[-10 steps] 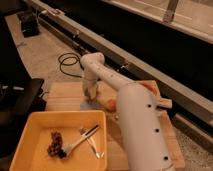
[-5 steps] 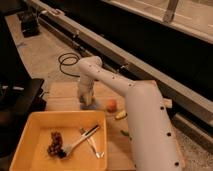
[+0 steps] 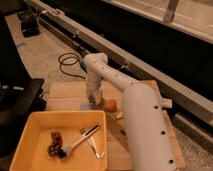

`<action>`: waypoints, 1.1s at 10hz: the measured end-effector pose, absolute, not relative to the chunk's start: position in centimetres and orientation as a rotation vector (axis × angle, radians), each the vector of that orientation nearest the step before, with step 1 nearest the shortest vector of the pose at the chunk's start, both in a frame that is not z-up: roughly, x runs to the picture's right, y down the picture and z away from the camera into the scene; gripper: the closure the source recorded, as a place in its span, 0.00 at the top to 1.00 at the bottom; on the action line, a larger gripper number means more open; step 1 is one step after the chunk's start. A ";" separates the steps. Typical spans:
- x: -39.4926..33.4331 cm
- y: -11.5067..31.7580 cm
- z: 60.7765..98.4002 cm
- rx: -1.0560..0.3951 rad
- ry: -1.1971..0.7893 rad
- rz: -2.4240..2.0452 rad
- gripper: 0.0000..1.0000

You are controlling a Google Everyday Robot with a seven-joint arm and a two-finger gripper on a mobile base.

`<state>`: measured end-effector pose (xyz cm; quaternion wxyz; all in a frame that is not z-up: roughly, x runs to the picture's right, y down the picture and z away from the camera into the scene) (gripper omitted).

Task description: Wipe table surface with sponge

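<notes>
Jaws (image 3: 91, 101) shifted right, above table surface (image 3: 65, 95).

Your table surface (image 3: 67, 95) is a light tan plank top with board seams showing. A big yellow tray (image 3: 30, 132) sits on its near side. Just beyond the tray's far edge, the gripper (image 3: 93, 102) points down at the sponge (image 3: 88, 105), which lies flat on the planks. A small orange ball (image 3: 112, 104) rests near the tray's far right corner, a pale scrap (image 3: 119, 115) beside it.

Most of the sponge (image 3: 88, 106) shows below the hand.
</notes>
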<state>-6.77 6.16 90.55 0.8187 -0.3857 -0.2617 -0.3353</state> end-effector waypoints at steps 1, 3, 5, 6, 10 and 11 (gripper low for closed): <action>-5.8 6.1 91.1 -0.836 -0.546 -0.712 0.00; -4.5 5.5 93.2 -0.846 -0.515 -0.698 0.00; -5.4 4.7 95.2 -0.808 -0.499 -0.687 0.00; -6.0 4.6 95.5 -0.794 -0.500 -0.688 0.00; -8.7 3.9 95.9 -0.711 -0.545 -0.670 0.00; -9.6 3.8 95.2 -0.693 -0.569 -0.673 0.00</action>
